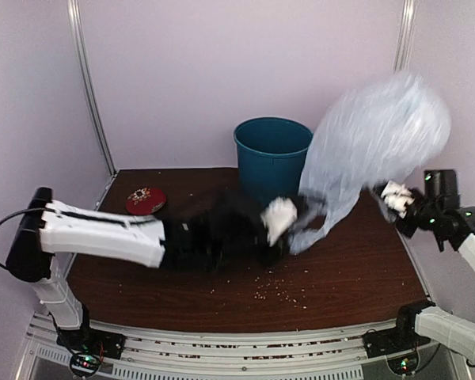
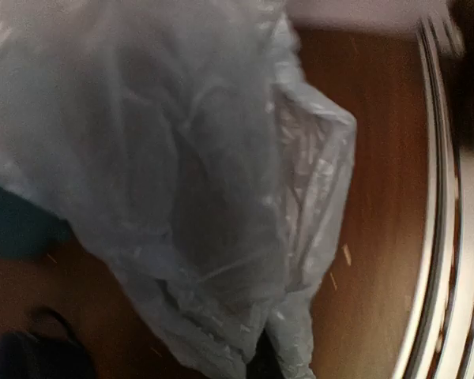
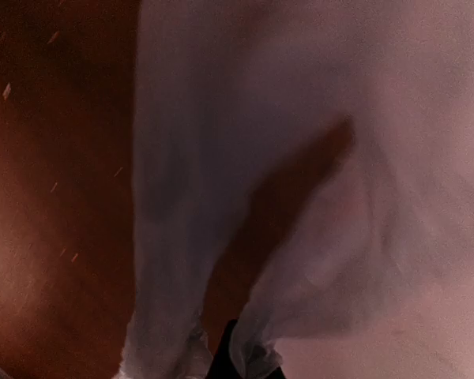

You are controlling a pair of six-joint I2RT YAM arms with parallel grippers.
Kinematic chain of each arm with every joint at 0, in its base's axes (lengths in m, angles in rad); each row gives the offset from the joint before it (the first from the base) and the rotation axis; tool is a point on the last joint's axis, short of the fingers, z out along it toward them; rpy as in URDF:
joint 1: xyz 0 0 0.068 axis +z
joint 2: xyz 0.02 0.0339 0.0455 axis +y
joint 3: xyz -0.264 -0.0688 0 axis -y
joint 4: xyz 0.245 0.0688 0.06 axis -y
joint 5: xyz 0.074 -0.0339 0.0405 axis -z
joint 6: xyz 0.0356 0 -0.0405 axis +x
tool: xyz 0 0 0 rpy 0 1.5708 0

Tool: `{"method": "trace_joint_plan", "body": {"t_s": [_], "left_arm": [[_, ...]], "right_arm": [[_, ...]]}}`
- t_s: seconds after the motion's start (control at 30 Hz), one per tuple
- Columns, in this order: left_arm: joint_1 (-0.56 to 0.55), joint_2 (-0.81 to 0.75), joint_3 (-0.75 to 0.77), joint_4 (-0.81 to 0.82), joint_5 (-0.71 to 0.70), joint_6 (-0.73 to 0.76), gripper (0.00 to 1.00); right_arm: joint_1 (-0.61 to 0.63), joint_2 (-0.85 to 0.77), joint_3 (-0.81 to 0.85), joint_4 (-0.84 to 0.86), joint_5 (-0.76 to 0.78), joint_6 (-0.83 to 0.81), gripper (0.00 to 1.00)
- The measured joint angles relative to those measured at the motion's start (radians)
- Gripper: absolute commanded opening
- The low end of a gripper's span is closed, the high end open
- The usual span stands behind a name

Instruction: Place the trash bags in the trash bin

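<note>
The trash bag point(image 1: 376, 138) hangs in the air just right of the trash bin point(image 1: 273, 158), outside it. You see its long axis slanting from a narrow lower end by the left fingers point(image 1: 279, 215) up to a ballooned top at the right. It is thin, translucent, pale blue-grey and crinkled. Your right fingers point(image 1: 396, 195) pinch its gathered edge, which bunches round them in the right wrist view. Blur smears the left fingers, so you cannot tell whether they grip. The bag fills most of both wrist views. Crumbs point(image 1: 281, 294) dot the tabletop point(image 1: 356, 277).
</note>
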Motion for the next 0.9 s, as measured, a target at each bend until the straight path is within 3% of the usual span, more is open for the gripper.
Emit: {"method": "trace_joint_plan", "body": {"t_s": [0.1,0.17,0.3,0.47,0.63,0.9], "left_arm": [[-0.135,0.101,-0.245,-0.218,-0.001,-0.042,0.0],[-0.195,0.083,-0.255,-0.298,-0.008,-0.057,0.0],[-0.163,-0.058,-0.153,-0.195,-0.039,-0.084,0.0],[-0.1,-0.125,-0.056,-0.043,-0.058,-0.159,0.43],[-0.097,-0.136,-0.094,-0.064,-0.058,-0.221,0.65],[-0.12,-0.405,-0.266,-0.2,-0.109,-0.223,0.67]], "right_arm": [[-0.001,-0.081,-0.096,-0.28,-0.019,-0.119,0.0],[0.0,-0.189,-0.003,-0.321,-0.067,-0.146,0.0],[0.0,-0.206,0.212,-0.285,-0.159,-0.127,0.0],[0.0,-0.059,0.192,-0.234,-0.237,0.015,0.0],[0.0,-0.01,0.083,-0.14,-0.281,0.19,0.0],[0.0,-0.135,-0.064,0.117,-0.326,0.462,0.0]]}}
